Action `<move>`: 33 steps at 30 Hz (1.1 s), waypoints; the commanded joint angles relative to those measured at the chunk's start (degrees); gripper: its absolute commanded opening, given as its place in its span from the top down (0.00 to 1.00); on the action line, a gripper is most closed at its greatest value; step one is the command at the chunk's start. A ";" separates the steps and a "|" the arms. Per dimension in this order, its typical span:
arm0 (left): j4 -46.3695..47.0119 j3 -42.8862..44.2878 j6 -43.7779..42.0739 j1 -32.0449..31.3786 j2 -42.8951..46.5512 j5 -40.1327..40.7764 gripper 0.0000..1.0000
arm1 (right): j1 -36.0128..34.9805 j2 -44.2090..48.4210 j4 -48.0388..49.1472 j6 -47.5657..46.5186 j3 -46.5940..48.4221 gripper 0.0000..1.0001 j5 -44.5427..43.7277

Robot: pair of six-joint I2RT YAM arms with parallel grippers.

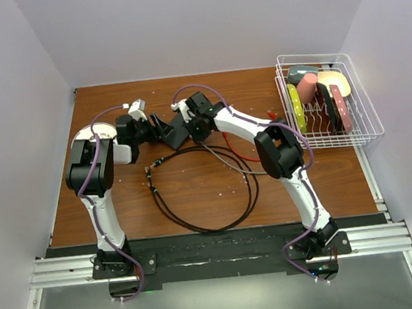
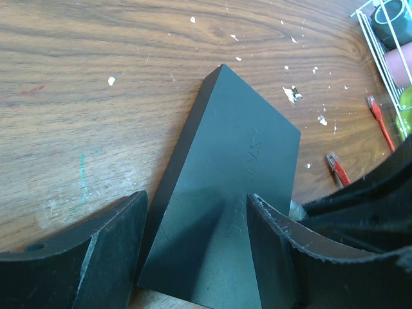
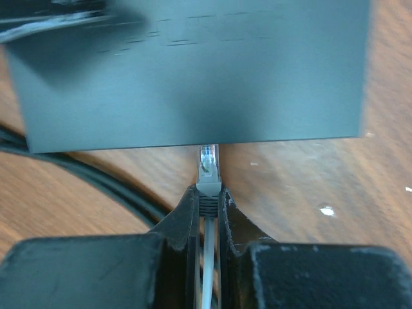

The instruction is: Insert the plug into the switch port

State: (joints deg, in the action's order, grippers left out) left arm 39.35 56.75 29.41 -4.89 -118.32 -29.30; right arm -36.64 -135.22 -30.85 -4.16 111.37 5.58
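The flat black box (image 1: 176, 132) lies on the wooden table at the back centre. In the left wrist view the box (image 2: 225, 193) lies between my left gripper's (image 2: 196, 212) spread fingers; one finger (image 2: 109, 251) is beside its long edge and the other (image 2: 277, 251) is over its top. My right gripper (image 3: 208, 196) is shut on the grey boot of a clear plug (image 3: 208, 164) on a grey cable. The plug's tip meets the box's near long edge (image 3: 212, 138). The switch port itself is hidden under that edge.
A black cable loop (image 1: 202, 192) lies on the table in front of the box, with a thin red cable (image 1: 239, 155) beside it. Red plug ends (image 2: 336, 166) lie to the right of the box. A white wire rack (image 1: 364, 116) with coloured dishes stands at the back right.
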 commanded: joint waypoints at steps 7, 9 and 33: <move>2.39 2.14 0.56 0.05 -0.86 -1.64 0.33 | -4.14 -2.16 -7.82 -4.36 2.27 1.00 -2.16; 2.39 2.48 0.74 0.05 -1.03 -1.90 0.33 | -4.14 -1.81 -7.30 -4.27 1.49 1.00 -2.68; 3.01 4.68 1.44 -0.21 -4.28 -3.75 0.39 | -5.37 -4.09 -6.68 -0.93 6.22 1.00 -5.50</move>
State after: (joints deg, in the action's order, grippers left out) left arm 40.71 59.68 30.46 -4.91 -121.60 -31.38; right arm -41.56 -136.70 -35.66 -6.04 115.18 2.00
